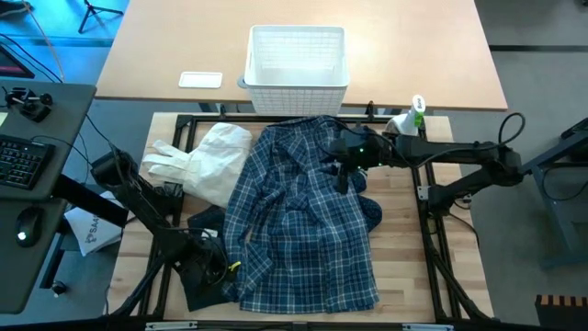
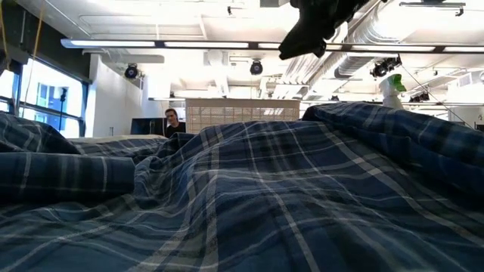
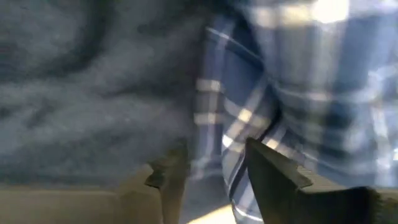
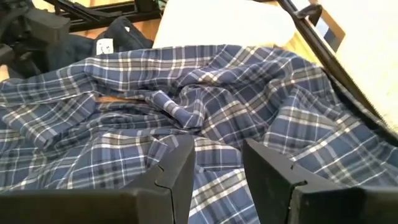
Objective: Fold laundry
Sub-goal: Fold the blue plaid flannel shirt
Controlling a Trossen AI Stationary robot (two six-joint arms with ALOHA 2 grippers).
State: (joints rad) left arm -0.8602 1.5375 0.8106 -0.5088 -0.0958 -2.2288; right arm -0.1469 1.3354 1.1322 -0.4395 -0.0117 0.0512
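Plaid shirt covers wooden table, basket beyond.

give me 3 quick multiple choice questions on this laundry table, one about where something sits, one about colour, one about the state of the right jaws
1. Where is the white basket?
A. on the plaid shirt
B. on the tabletop beyond the far end of the plaid shirt
C. under the left arm

2. What colours is the plaid shirt?
A. red and black
B. green and yellow
C. blue and white

3. How do the jaws of the right gripper stand?
A. apart, empty, above the shirt
B. clamped on the basket
C. shut on the spray bottle

Answers:
1 B, the high view shows the basket beyond the shirt's far end.
2 C, blue checks with white lines show in every view.
3 A, the right wrist view shows a gap between the jaws with shirt cloth beyond it.
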